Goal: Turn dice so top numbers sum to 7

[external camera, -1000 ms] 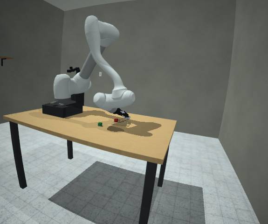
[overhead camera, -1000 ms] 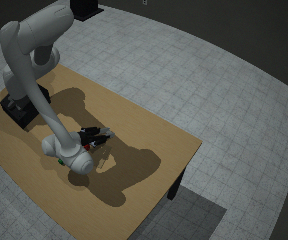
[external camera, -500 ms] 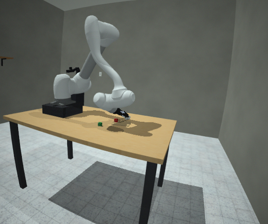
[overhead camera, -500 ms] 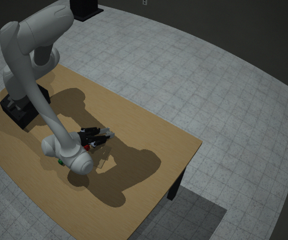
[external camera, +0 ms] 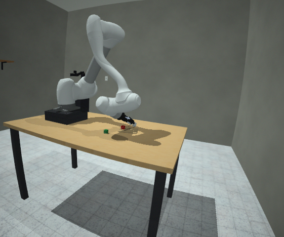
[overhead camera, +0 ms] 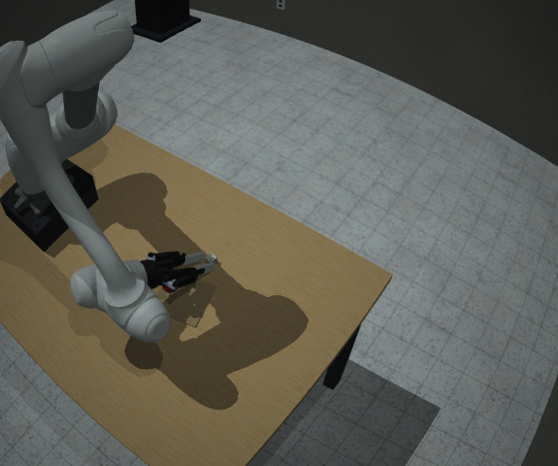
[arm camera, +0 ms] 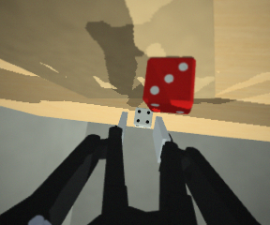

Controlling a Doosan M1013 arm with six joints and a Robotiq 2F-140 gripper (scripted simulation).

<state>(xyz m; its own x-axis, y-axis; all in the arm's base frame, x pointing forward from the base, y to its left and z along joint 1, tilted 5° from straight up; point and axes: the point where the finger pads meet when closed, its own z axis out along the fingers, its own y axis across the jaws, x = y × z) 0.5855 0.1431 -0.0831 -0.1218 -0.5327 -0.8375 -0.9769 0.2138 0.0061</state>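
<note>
My gripper (overhead camera: 209, 261) (external camera: 134, 124) (arm camera: 140, 123) is open part way and tilted low over the table. The white die (overhead camera: 211, 259) (arm camera: 143, 117) is between and slightly past the fingertips, with four pips on the face towards the wrist camera. It appears beyond the mat's far edge; its contact with the table is hard to see. The red die (external camera: 122, 127) (arm camera: 169, 83) is nearer the wrist camera, apparently on the mat, showing three pips on its near face. The see-through mat (overhead camera: 205, 293) (arm camera: 196, 30) is flat. The green die (external camera: 105, 131) is off the mat. The top numbers are unclear.
The wooden table (overhead camera: 279, 250) (external camera: 85, 138) carries the arm's black base (overhead camera: 48, 220) (external camera: 65, 117). The forearm and wrist hang over the near part of the table and hide the green die in the top view. Dark arm shadows cross the mat.
</note>
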